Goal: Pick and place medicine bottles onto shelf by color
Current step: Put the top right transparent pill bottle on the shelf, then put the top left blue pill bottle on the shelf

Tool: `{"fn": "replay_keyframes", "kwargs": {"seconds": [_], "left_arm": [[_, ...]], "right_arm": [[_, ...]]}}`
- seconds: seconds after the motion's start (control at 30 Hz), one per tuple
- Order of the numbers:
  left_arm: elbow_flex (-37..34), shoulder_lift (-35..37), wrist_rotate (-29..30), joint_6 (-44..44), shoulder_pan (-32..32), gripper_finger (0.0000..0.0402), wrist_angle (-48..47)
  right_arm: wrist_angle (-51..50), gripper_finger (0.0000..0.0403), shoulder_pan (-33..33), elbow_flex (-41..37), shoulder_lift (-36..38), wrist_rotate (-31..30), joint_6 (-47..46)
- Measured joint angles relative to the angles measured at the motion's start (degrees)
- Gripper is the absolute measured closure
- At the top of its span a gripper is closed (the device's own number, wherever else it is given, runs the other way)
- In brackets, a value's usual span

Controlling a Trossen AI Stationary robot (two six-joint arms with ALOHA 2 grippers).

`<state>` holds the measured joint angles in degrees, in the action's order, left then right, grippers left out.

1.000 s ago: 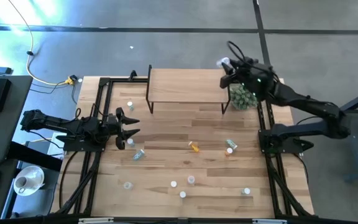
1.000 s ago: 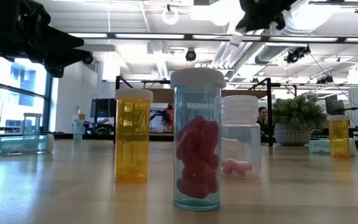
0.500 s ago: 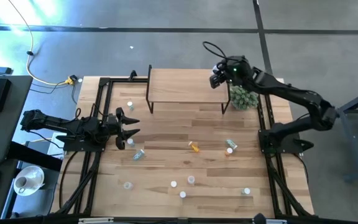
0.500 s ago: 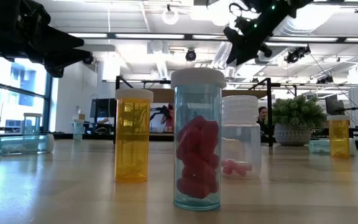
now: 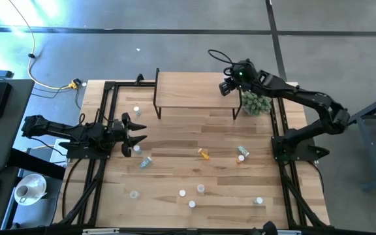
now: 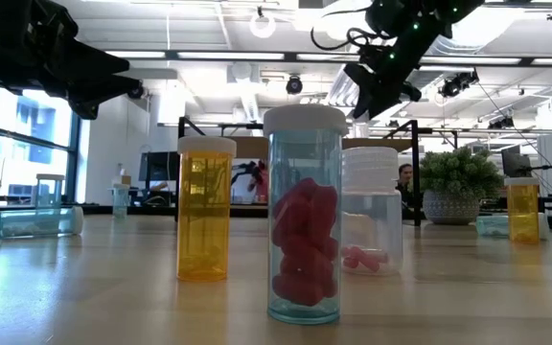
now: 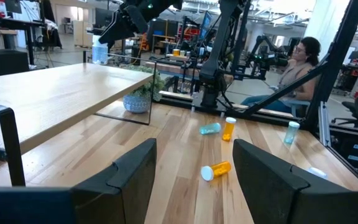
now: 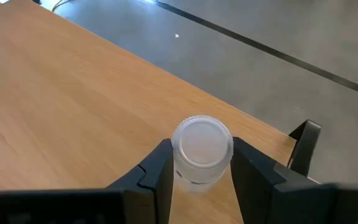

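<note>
My right gripper (image 5: 225, 87) is shut on a small light-blue medicine bottle with a white cap (image 8: 202, 144). It stands over the right end of the light-wood shelf (image 5: 188, 91), and also shows in the low view (image 6: 370, 88). My left gripper (image 5: 136, 130) waits open and empty at the table's left side, well above the tabletop (image 7: 194, 163). Several more bottles stand or lie on the plank table, among them an orange one lying on its side (image 5: 204, 155) and a green one (image 5: 241, 151). My right gripper pinches the bottle's body just under the cap (image 8: 194, 173) between its two fingers (image 8: 157, 169), one on each side. The fingers come from above, slanting down toward the shelf. The bottle is upright, cap up; whether its base touches the shelf cannot be told.
A spiky green plant ball in a pot (image 5: 254, 101) stands just right of the shelf, close under my right arm. Close to the low camera stand an orange bottle (image 6: 203, 211), a blue one with red pills (image 6: 304, 220) and a clear one (image 6: 370, 211). A person sits beyond the table (image 7: 297, 68).
My right gripper has carried the bottle toward the table's left and near side, from beyond the shelf's far right corner to over its right end. It has also come down. The bottle stays upright in the shut fingers.
</note>
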<state>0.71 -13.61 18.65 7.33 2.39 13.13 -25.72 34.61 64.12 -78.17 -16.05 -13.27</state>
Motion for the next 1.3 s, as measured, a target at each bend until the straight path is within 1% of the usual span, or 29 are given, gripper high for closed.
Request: {"fn": "replay_keyframes", "kwargs": {"seconds": [0.53,0.6,0.8,0.9,1.1,1.23,1.3], "left_arm": [[0.02,0.00,0.00,0.00,0.01,0.0200,0.00],[0.02,0.00,0.00,0.00,0.01,0.0200,0.00],[0.02,0.00,0.00,0.00,0.00,0.0200,0.00],[0.01,0.00,0.00,0.00,0.01,0.0200,0.00],[0.01,0.00,0.00,0.00,0.00,0.0200,0.00],[0.02,0.00,0.00,0.00,0.00,0.0200,0.00],[0.02,0.00,0.00,0.00,0.00,0.0200,0.00]], "right_arm": [[-1.04,0.0287,-0.02,-0.13,-0.98,-1.42,-0.22],[-1.62,0.0279,-0.02,-0.13,-0.98,-1.59,-0.21],[-2.73,0.0236,-0.02,-0.13,-0.98,-1.77,-0.21],[-2.77,0.0221,-0.02,-0.13,-0.98,-1.77,-0.21],[-2.82,0.0214,-0.04,0.04,-0.98,-2.00,0.39],[-2.98,0.0214,-0.02,2.35,-0.96,-2.40,0.67],[-4.58,0.0213,-0.13,4.24,-0.96,-2.36,0.67]]}}
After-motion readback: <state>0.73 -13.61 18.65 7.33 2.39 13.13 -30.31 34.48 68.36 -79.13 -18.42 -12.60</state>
